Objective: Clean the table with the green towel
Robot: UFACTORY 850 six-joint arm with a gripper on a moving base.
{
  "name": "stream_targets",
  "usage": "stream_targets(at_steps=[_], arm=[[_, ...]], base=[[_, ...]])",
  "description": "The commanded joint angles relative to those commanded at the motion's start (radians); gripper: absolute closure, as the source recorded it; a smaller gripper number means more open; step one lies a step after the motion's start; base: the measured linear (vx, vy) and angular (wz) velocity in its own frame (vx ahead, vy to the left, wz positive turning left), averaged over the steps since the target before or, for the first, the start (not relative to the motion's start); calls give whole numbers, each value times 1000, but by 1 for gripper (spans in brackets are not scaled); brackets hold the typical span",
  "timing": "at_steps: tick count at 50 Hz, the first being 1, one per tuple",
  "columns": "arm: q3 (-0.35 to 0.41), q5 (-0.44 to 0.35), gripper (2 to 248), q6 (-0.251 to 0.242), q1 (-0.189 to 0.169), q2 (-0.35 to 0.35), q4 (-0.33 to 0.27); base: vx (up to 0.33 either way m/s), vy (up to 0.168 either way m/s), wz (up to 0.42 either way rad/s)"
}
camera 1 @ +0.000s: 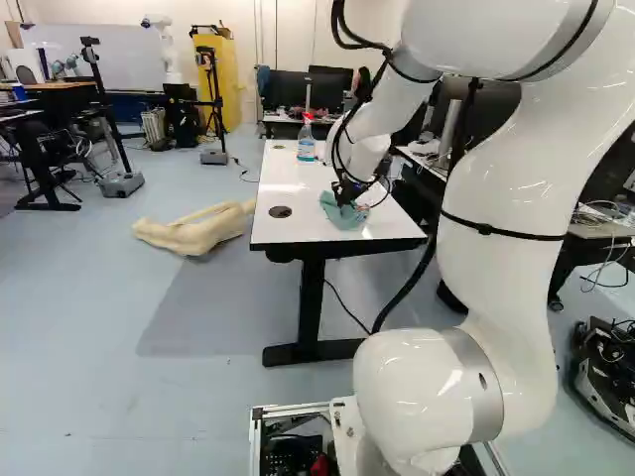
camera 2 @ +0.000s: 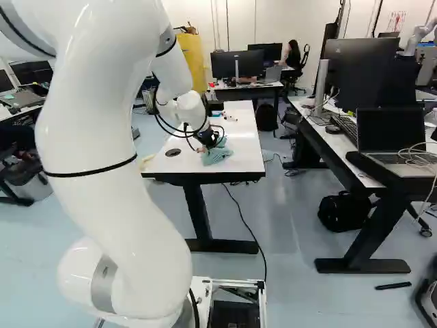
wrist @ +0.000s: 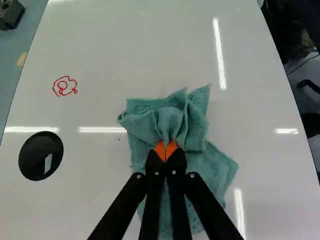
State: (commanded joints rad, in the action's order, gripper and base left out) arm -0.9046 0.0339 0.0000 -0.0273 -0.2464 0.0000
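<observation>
In the left base view my gripper (camera 1: 347, 190) is low over the near half of the white table (camera 1: 268, 223), at the green towel (camera 1: 342, 215). The right base view shows the towel (camera 2: 217, 156) under and beside the gripper. In the wrist view the gripper (wrist: 165, 151) has its orange tips together, shut on a pinched fold of the towel (wrist: 172, 120). The crumpled cloth spreads on the tabletop ahead of and under the fingers. A red scribble (wrist: 65, 86) marks the table ahead and to one side of the towel.
A spray bottle (camera 1: 307, 139) stands toward the table's far end. Beside the towel is a round black cable hole (wrist: 41, 156) in the tabletop. A beige limp object (camera 1: 193, 230) lies on the floor. Another desk with a laptop (camera 2: 391, 140) stands at the right of the right base view.
</observation>
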Motion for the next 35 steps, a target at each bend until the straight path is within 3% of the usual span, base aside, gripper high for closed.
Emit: stream_targets(at_steps=[19,35], arm=[[8,0,229,0,62,7,0],[62,0,229,0,100,53,0]], base=[[0,0,0],[0,0,0]])
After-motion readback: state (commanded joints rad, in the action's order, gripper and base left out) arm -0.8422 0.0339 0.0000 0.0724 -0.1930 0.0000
